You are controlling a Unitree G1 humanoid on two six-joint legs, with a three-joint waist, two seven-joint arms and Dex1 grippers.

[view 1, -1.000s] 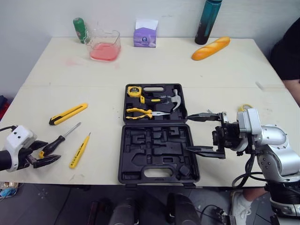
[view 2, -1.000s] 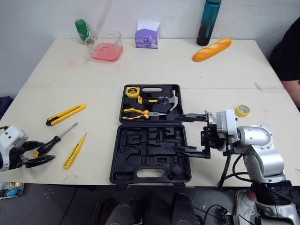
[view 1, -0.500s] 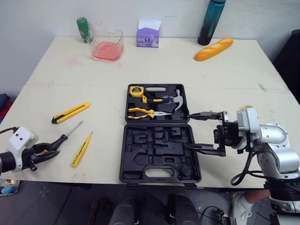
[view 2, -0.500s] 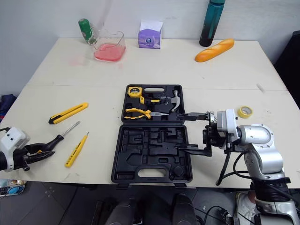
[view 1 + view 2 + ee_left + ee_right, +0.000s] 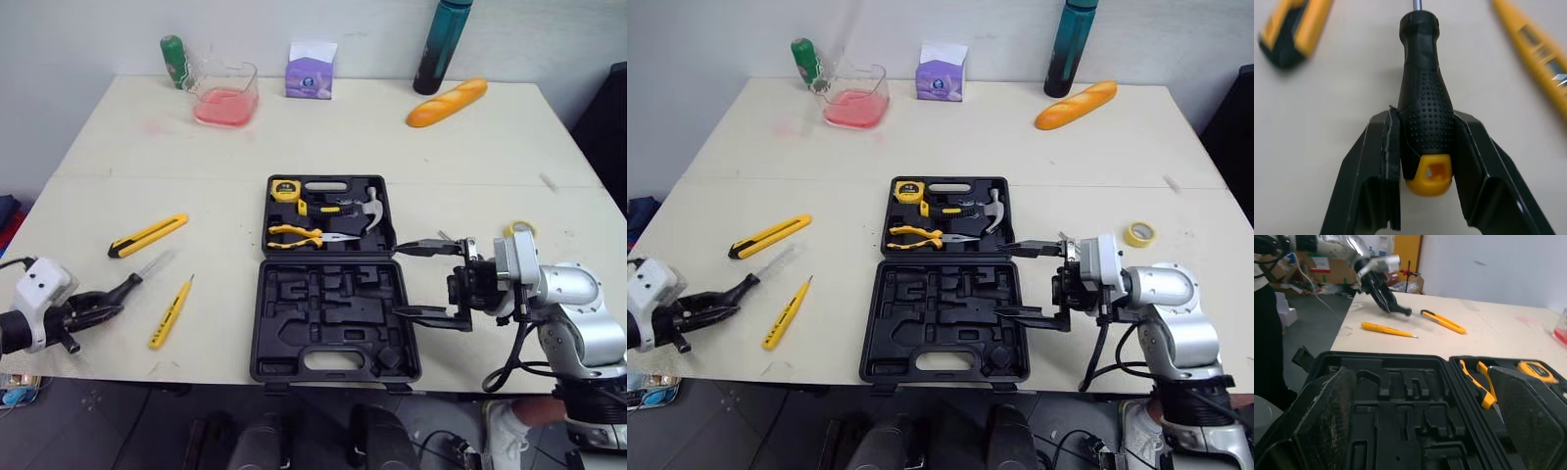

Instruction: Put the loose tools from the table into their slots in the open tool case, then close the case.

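Observation:
The open black tool case (image 5: 257, 323) lies mid-table; its far half holds a tape measure (image 5: 282, 190), pliers (image 5: 294, 235) and a hammer (image 5: 367, 208), its near half has empty slots. My left gripper (image 5: 93, 305) is at the table's near left edge, shut on the black, yellow-capped handle of a screwdriver (image 5: 1425, 107), whose shaft points toward the table's middle. A yellow utility knife (image 5: 147, 235) and a slim yellow tester (image 5: 169, 313) lie loose nearby. My right gripper (image 5: 396, 280) stands open at the case's right edge, its fingers over the rim.
A yellow tape roll (image 5: 1136, 233) lies behind my right wrist. Along the back stand a green bottle (image 5: 173, 61), a clear jug of pink liquid (image 5: 225, 95), a purple box (image 5: 311, 70), a teal bottle (image 5: 437, 44) and a bread loaf (image 5: 447, 101).
My left gripper, open around the screwdriver handle a second ago, has shut on it, and the screwdriver has shifted slightly with it. My right gripper has stayed open by the case.

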